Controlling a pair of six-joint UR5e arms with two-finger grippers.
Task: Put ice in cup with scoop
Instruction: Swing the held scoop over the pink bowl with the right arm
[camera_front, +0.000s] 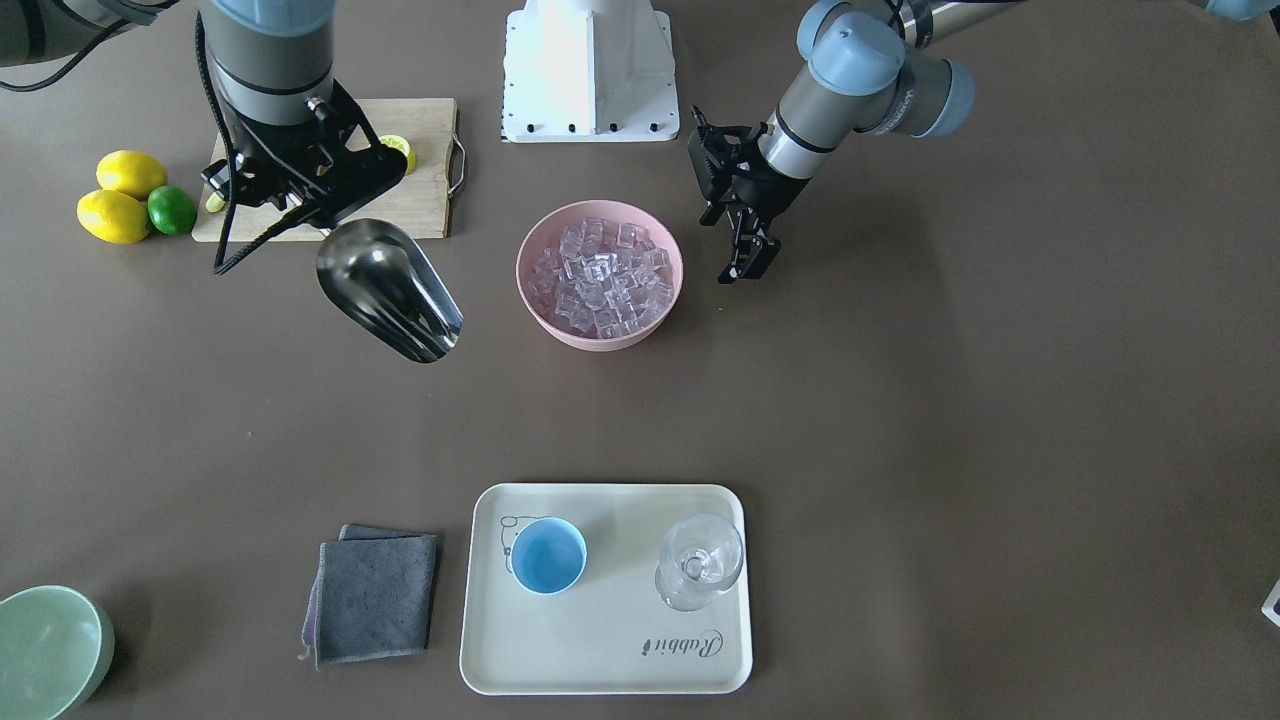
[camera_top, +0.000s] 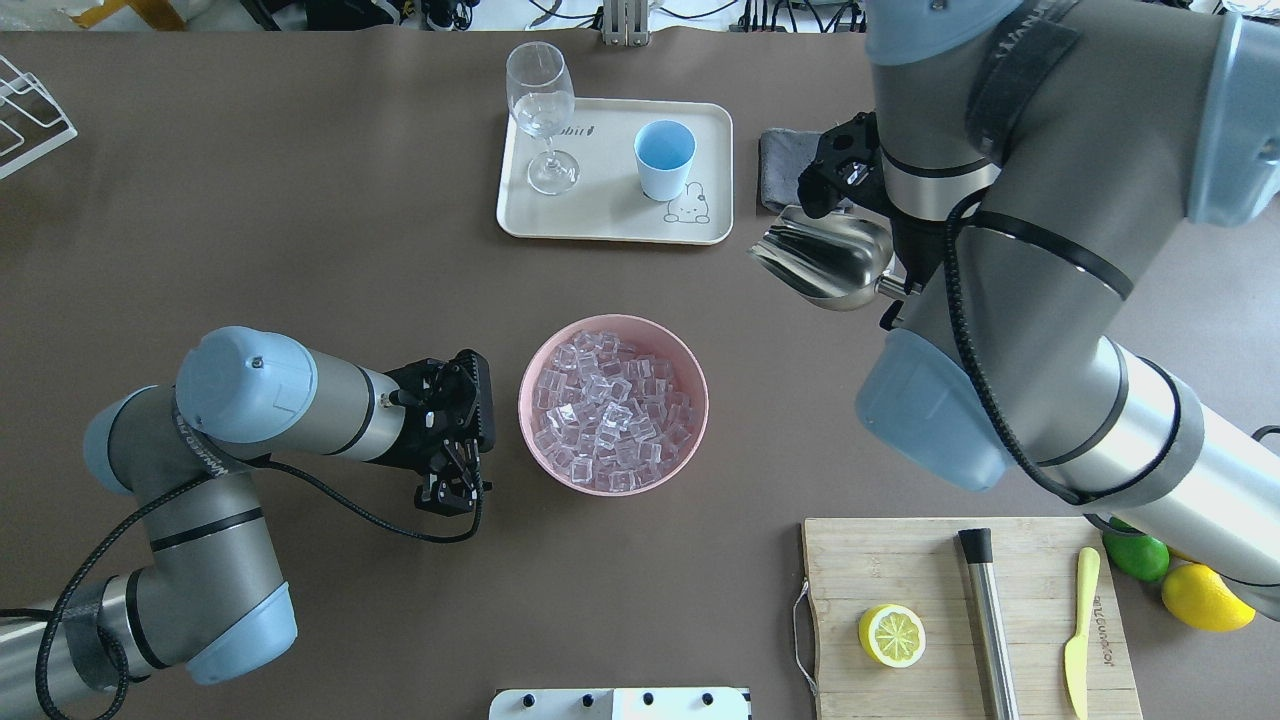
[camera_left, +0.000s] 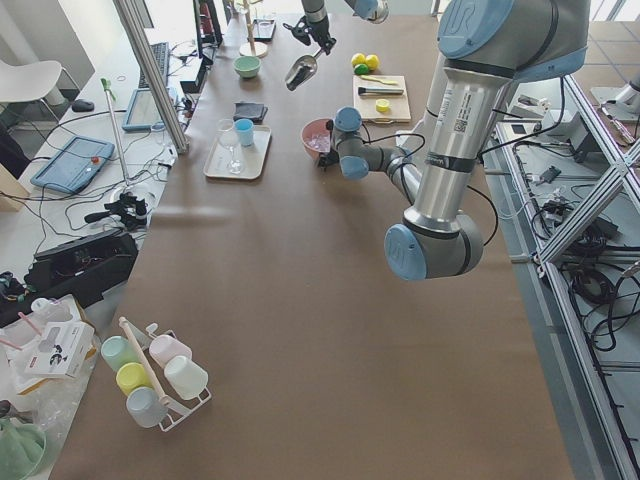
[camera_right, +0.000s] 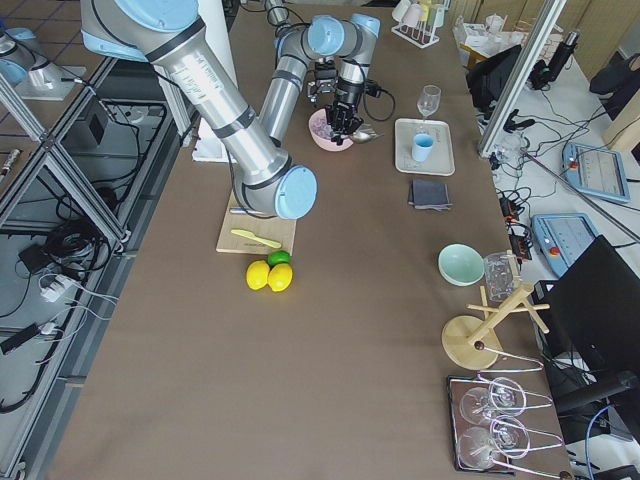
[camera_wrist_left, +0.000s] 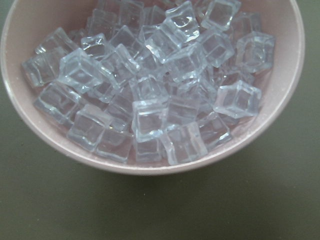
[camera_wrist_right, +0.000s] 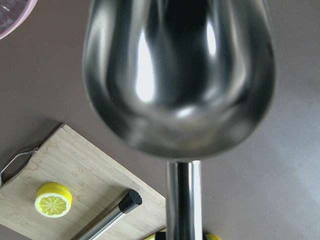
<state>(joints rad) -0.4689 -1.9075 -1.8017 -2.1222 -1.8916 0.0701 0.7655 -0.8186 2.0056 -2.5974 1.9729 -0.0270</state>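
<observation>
brown table (camera_top: 300, 220) carries pink bowl (camera_top: 524, 400) of ice (camera_top: 610, 410). viewed overhead, right gripper (camera_front: 318, 205) pinches scoop (camera_top: 825, 260) at bowl's 2 o'clock. left gripper (camera_top: 450, 490), jaws spread, sits at 8 o'clock.

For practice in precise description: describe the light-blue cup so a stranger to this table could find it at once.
Find the cream tray near the table's far edge in the overhead view, beyond the pink bowl of ice. Two vessels stand on it: the cup is the short, opaque, light-blue one by the rabbit drawing, not the tall clear stemmed glass.
</observation>
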